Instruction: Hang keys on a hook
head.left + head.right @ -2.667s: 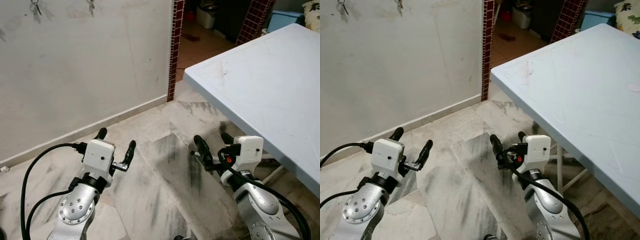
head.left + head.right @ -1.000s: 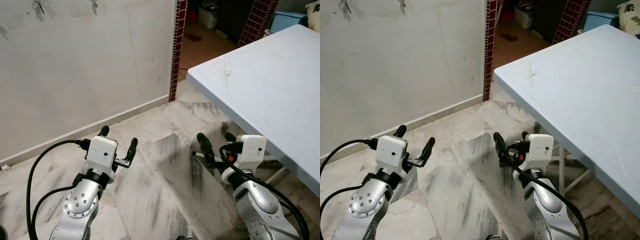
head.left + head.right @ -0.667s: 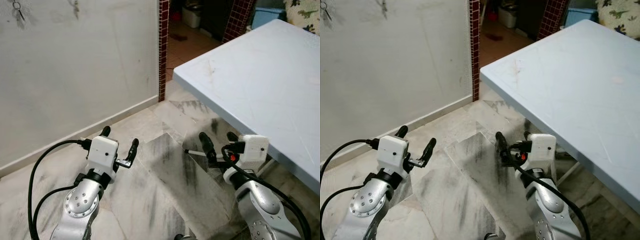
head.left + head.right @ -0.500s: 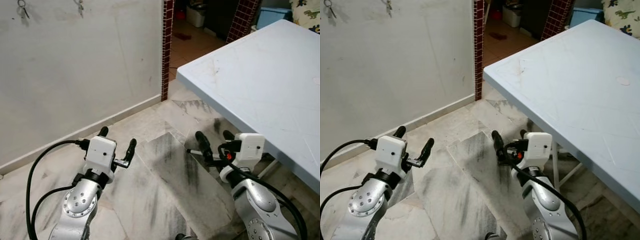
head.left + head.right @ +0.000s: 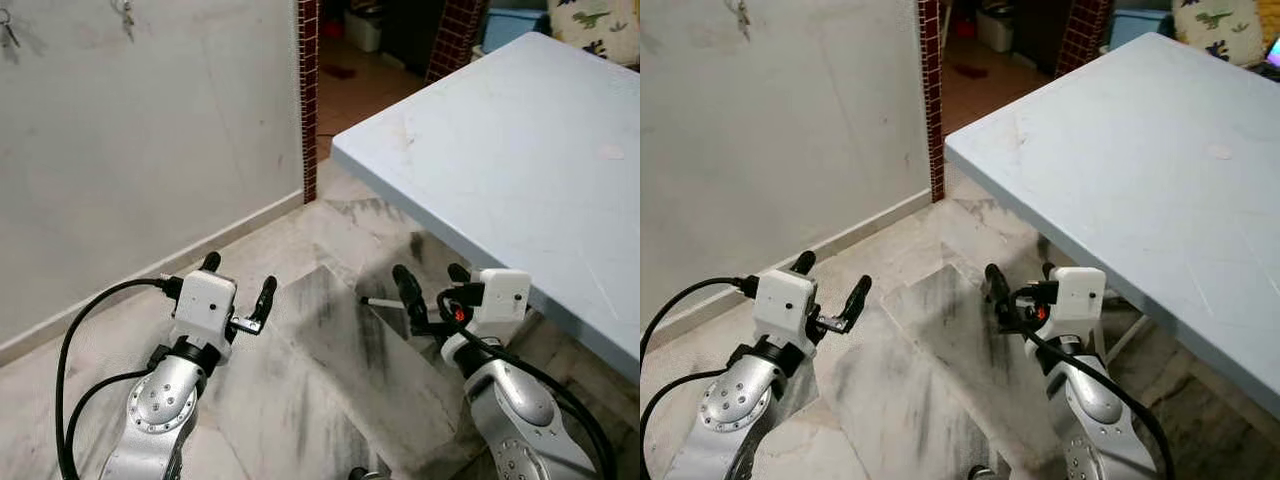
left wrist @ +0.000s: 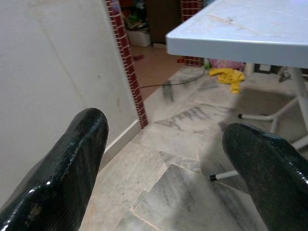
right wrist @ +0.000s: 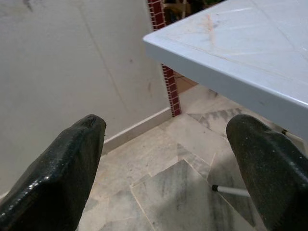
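Left eye view, nearest first: the left gripper (image 5: 236, 291) and right gripper (image 5: 430, 290) both hover high over the grey marble floor (image 5: 330, 350), fingers spread and holding nothing. Beyond, to the right, the pale blue plastic tabletop (image 5: 500, 150) looks bare. Farthest, up-left on the whitewashed wall (image 5: 150, 130), small metal keys (image 5: 125, 14) already dangle, closer to the left arm.

Even, soft daylight, bright; head views sharp, no motion blur. Table (image 5: 520, 150) throws a soft shadow on the marble floor (image 5: 330, 340) beneath its edge. Wrist views: near fingers (image 6: 72, 159) out of focus, faint gloss highlights; doorway (image 5: 365, 30) beyond dim.
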Available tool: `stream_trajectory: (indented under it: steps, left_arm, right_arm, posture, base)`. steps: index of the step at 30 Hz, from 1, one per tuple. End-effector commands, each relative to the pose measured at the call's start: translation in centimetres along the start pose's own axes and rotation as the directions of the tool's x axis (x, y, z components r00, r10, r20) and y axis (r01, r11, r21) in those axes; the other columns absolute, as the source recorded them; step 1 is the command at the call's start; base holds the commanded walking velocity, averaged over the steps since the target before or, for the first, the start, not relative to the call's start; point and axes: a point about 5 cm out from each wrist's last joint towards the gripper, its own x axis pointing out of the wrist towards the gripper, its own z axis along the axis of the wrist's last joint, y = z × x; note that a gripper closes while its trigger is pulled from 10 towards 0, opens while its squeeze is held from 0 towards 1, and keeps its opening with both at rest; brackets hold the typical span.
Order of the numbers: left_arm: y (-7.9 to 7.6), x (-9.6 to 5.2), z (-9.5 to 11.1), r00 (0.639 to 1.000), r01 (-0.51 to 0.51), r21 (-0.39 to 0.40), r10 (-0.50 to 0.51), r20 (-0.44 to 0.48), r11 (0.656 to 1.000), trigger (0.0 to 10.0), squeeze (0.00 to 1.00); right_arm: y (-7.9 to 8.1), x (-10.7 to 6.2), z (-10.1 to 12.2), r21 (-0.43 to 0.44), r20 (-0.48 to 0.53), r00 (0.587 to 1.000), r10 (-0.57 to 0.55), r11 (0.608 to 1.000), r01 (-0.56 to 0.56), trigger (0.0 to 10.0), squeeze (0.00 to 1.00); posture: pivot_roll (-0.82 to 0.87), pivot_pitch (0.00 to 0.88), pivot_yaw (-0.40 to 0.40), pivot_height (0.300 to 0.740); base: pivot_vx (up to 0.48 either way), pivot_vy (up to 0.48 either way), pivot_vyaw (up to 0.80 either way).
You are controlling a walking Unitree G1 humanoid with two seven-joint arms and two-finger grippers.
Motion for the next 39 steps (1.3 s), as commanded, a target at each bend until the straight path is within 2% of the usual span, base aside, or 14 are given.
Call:
stream_trajectory:
  steps: [1,36,39]
  left_arm:
    - [-0.16,-0.11,-0.19,1.000,0.009,0.000,-0.009,-0.008,1.000,10.0,0.00]
    - [-0.31,0.09,-0.12,1.000,0.024,-0.020,-0.024,-0.001,1.000,10.0,0.00]
    - [-0.31,0.12,-0.04,1.000,0.022,0.000,-0.022,0.001,1.000,10.0,0.00]
  right_arm:
    - [-0.26,-0.22,-0.20,0.000,-0.013,1.000,-0.011,1.000,0.011,10.0,0.00]
    - [-0.19,-0.23,-0.32,-0.003,-0.016,1.000,-0.014,1.000,0.014,10.0,0.00]
    - [-0.21,-0.15,-0.30,-0.004,-0.015,1.000,-0.013,1.000,0.012,10.0,0.00]
  posture:
    - [0.03,0.159,0.038,0.740]
    - [0.03,0.167,0.042,0.740]
    - [0.04,0.164,0.039,0.740]
  base:
    - [0.000,0.000,-0.80]
    - [0.000,0.000,-0.80]
    - [0.000,0.000,-0.80]
